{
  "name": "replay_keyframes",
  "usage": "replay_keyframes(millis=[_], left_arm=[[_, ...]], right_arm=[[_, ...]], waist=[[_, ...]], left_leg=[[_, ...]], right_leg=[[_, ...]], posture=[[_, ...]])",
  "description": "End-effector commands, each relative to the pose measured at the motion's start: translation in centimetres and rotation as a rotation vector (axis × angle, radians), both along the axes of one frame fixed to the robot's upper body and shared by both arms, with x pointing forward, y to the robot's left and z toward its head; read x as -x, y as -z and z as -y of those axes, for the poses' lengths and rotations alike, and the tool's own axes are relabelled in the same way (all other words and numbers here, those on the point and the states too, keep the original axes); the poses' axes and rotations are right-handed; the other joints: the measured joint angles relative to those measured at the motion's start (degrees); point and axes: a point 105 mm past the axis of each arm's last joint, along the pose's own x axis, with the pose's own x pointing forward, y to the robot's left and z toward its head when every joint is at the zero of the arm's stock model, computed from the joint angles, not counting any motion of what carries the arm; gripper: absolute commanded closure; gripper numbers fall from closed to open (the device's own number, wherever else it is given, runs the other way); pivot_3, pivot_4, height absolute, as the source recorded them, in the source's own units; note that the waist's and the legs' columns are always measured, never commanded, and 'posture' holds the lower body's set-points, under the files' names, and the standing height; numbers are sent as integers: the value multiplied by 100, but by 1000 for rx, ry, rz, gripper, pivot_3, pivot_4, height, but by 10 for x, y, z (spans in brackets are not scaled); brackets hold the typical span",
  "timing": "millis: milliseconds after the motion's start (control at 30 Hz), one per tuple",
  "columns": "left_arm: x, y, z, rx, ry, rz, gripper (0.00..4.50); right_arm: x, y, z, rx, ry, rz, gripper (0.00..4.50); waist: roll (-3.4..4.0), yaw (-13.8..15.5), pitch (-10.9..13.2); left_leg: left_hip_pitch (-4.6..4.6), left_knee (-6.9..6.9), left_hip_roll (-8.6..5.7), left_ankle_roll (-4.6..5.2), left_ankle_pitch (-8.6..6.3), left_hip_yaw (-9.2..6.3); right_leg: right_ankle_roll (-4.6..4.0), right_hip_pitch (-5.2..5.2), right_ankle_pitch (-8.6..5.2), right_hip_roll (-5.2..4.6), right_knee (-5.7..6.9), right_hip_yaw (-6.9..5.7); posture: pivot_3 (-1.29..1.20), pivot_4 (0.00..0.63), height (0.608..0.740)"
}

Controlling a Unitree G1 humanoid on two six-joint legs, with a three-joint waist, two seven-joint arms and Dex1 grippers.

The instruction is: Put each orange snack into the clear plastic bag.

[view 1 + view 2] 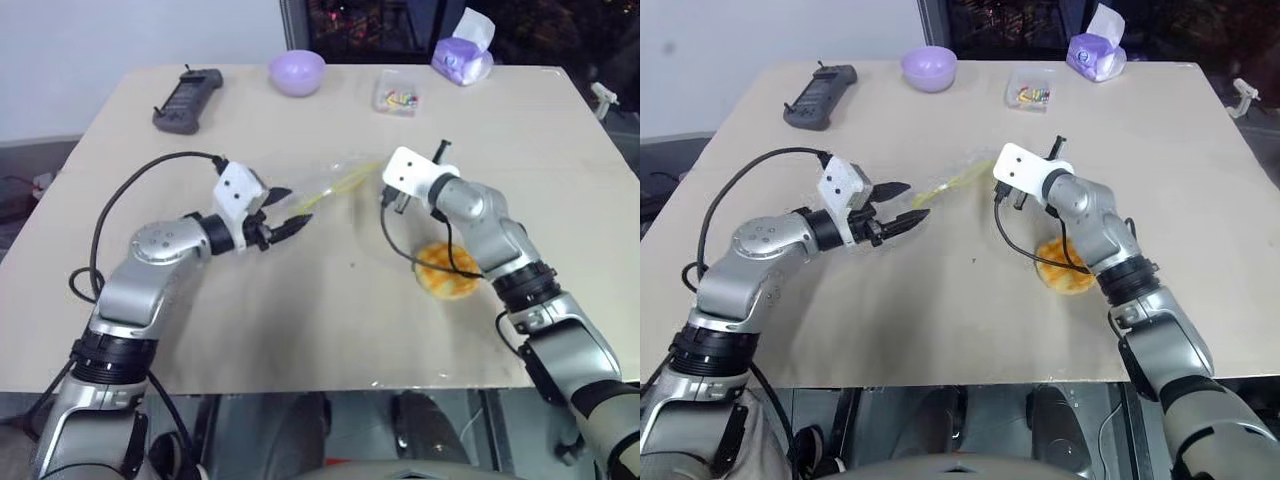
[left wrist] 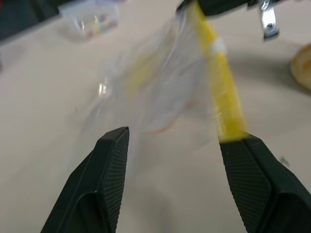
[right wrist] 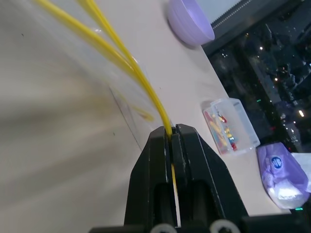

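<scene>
Orange snack [image 1: 446, 271] lay on the table [image 1: 300, 320], nearest, beside the right forearm. Right gripper [image 3: 171, 136] was clamped on the yellow seal strip of the clear plastic bag [image 2: 160, 82], held above mid-table. Left gripper [image 1: 287, 212], fingers spread, touched the strip's other end.

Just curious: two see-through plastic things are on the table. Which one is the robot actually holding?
The floppy clear plastic bag with the yellow strip: the right hand pinches its mouth. The small hard box of colourful bits sits untouched at the far edge.
</scene>
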Motion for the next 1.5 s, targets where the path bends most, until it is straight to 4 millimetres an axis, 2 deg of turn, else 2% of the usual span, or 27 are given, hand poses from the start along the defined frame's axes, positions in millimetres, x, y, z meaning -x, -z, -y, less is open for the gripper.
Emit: replay_keyframes(millis=[33,167,333,633,800,933,1167,1300,1500], left_arm=[[8,-33,10,97,60,113,1466],[11,-32,11,102,76,88,1466],[8,-12,10,-33,47,68,1466],[5,-3,15,-122,-19,72,1466],[19,-4,35,-209,-19,63,1466],[11,-5,25,-313,-127,91,1466],[5,-15,6,-391,-291,101,1466],[4,-20,1,-404,-348,99,1466],[9,-21,5,-410,-339,92,1466]], right_arm=[[3,-21,-8,-12,-23,64,4500],[3,-18,-9,-8,-24,58,4500],[3,-17,-11,-10,-27,55,4500],[2,-17,-14,-3,-20,71,4500],[3,-8,-26,1,8,83,4500],[5,-8,-31,-8,11,86,4500],[7,-6,-35,-16,3,81,4500],[8,-5,-37,-15,-5,79,4500],[8,-4,-36,-12,-9,76,4500]], waist=[[-1,-8,0],[0,-43,0],[0,-36,0],[0,-32,0],[0,-37,-1],[0,-27,-1],[0,-28,-1],[0,-26,-1],[0,-26,-1]], left_leg=[[-2,4,0,0,0,-1],[4,3,4,0,0,-1],[4,4,3,1,0,1],[4,4,2,1,0,0],[5,5,3,1,0,1],[6,8,3,0,1,0],[8,21,3,-1,1,0],[8,26,3,-1,1,-1],[9,38,3,-1,1,-1]], right_leg=[[0,0,0,0,0,-1],[0,0,0,5,7,1],[0,0,0,5,8,2],[0,0,0,5,9,2],[0,0,0,6,12,4],[0,0,0,7,19,4],[0,0,0,10,35,6],[0,0,0,10,40,6],[0,0,0,11,56,7]], posture=[[0,150,740],[0,150,740],[0,150,740],[0,150,740],[0,150,740],[0,150,740],[0,150,740],[0,150,740],[0,150,740]])
